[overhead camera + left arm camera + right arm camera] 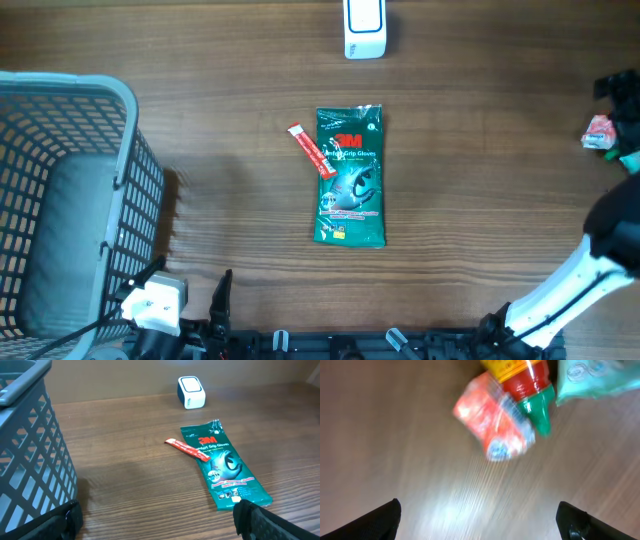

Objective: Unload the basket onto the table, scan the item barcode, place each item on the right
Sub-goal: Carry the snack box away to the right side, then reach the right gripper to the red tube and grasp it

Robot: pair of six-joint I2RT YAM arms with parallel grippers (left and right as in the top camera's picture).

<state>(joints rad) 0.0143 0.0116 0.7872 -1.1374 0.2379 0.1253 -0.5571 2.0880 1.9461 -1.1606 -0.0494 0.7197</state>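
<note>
While its jaws stand spread wide with nothing between them, the right pincer (480,521) hangs over a red packet (495,425), which lies on the desk (420,460) just ahead of the fingertips and is, by its place, probably the item to be scanned. Film-wrapped and blurred in the wrist view, the packet looks light, soft and a little slippery, and its wrap would likely crumple rather than resist. The best hold seems to be across the middle of its narrow width, kept clear of any printed code. A bottle (520,375) with a green cap crowds it ahead and to the right, perhaps touching, with a teal pack (600,377) farther right, so a finger coming down on that side could nudge either. The left pincer (157,522) is also spread and empty. Ahead of it and to its right lie a glove pack (225,465) and a red stick (187,450), the stick partly on top of the pack. The scanner (191,392) stands beyond them, and a basket (30,450) rises close on its left.
</note>
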